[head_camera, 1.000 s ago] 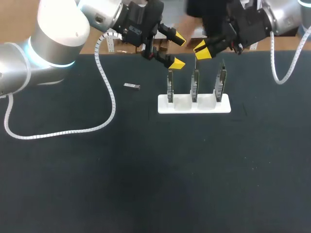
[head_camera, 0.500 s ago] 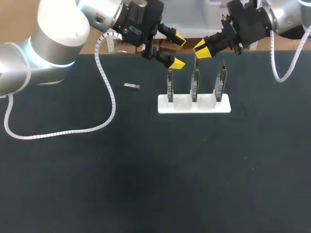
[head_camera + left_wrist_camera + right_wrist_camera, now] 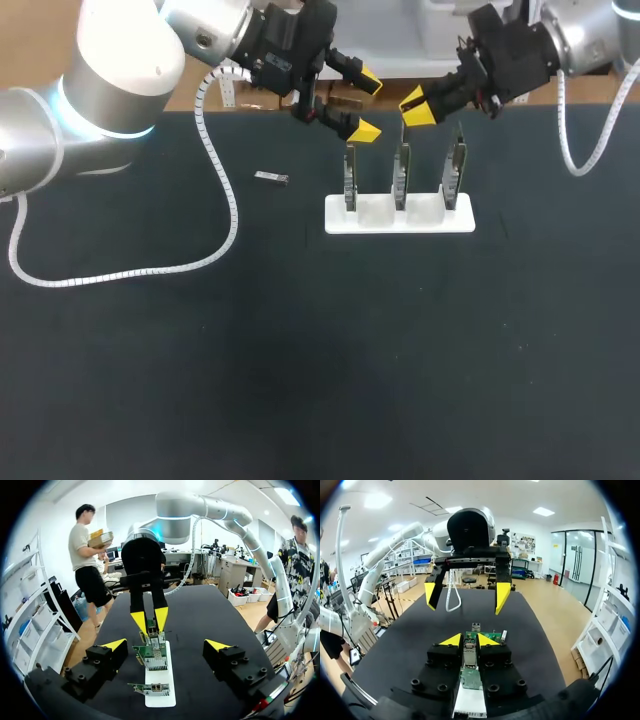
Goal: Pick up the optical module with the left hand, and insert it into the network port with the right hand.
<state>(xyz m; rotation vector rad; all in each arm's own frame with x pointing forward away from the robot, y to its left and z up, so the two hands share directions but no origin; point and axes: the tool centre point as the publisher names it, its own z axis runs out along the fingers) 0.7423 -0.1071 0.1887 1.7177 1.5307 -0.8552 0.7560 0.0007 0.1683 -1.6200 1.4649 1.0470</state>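
Note:
A white stand [image 3: 425, 220] on the black table holds three upright circuit boards [image 3: 455, 168] with network ports. My right gripper [image 3: 415, 105] hangs just above the middle board, shut on a slim silvery optical module [image 3: 469, 649] that points down at the board [image 3: 470, 676]. My left gripper [image 3: 365, 104] stands open and empty above the left-hand board, facing the right gripper. In the left wrist view the right gripper [image 3: 150, 620] is ahead of my open left gripper [image 3: 166, 645], over the boards [image 3: 150, 655]. In the right wrist view the left gripper [image 3: 466, 596] faces me.
A second small module [image 3: 271, 178] lies on the table left of the stand. The left arm's white cable [image 3: 215, 215] loops over the table at the left. The black table [image 3: 330, 370] stretches wide in front of the stand.
The right gripper has shifted very slightly over the middle board, still shut on the module. The left arm has kept still.

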